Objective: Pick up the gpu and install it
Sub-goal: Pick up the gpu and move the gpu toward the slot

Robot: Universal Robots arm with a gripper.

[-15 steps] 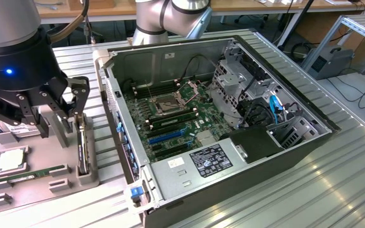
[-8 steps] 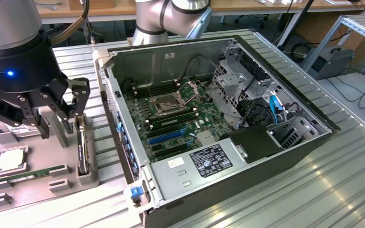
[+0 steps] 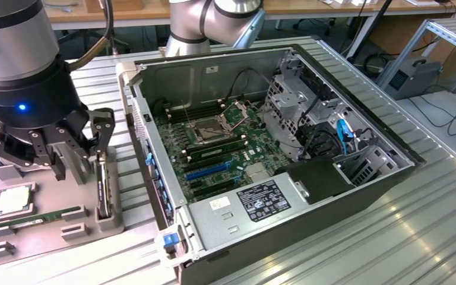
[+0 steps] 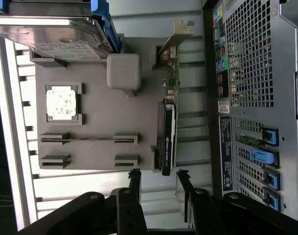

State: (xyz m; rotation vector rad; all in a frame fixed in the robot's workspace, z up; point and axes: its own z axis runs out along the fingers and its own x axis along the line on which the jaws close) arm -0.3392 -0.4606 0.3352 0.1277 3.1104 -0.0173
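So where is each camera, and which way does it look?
Exterior view: up high, looking down into the open computer case and the tray; the arm and open gripper show at the exterior view's left.
Wrist view: on the wrist, looking down past the fingers at the graphics card in the tray.
Shared: gripper, graphics card, tray, computer case.
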